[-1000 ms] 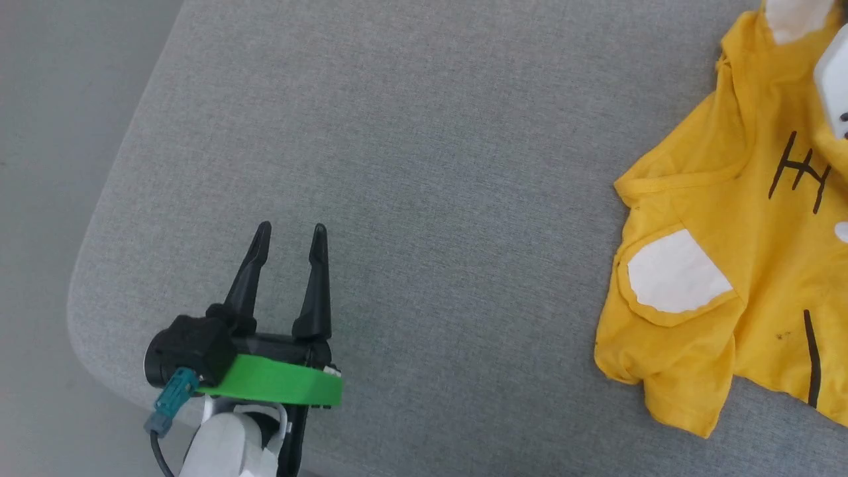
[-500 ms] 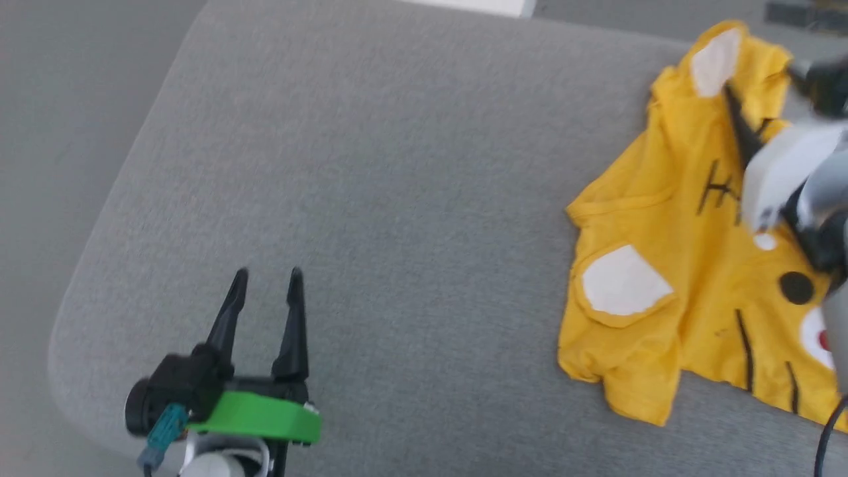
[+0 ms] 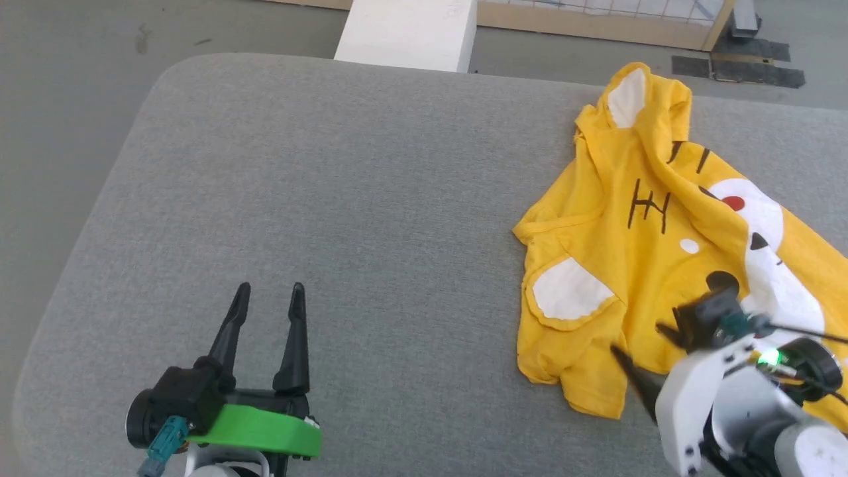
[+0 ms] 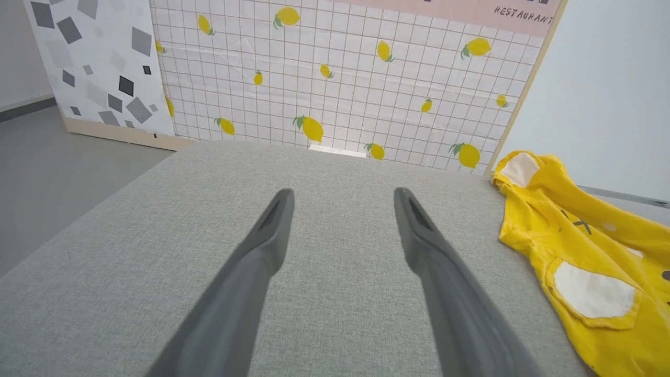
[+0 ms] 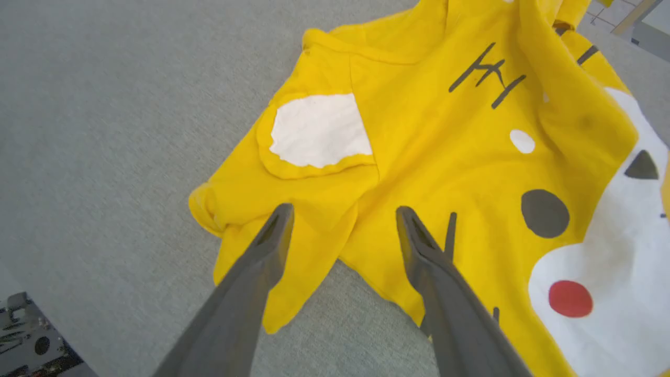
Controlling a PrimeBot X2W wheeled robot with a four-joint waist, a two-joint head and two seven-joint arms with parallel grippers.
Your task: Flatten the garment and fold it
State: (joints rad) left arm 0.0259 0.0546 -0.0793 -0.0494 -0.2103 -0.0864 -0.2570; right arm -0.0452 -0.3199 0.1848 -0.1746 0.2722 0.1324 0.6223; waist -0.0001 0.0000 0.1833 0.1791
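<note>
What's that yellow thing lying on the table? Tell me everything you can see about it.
A bright yellow short-sleeved T-shirt, cotton by its look, with white patches, black stripe marks and a cartoon face with a red cheek. It lies rumpled, partly folded over itself, on the grey padded table, at the robot's right. The right claw hangs open over its near edge, gripping nothing.

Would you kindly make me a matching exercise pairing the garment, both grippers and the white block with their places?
1 garment
2 left gripper
3 right gripper
4 white block

A open over bare grey table
B beyond the table's far edge
C open over the garment's near edge
D rumpled on the table's right side

Pairs: 1-D, 2-A, 3-C, 4-B
</note>
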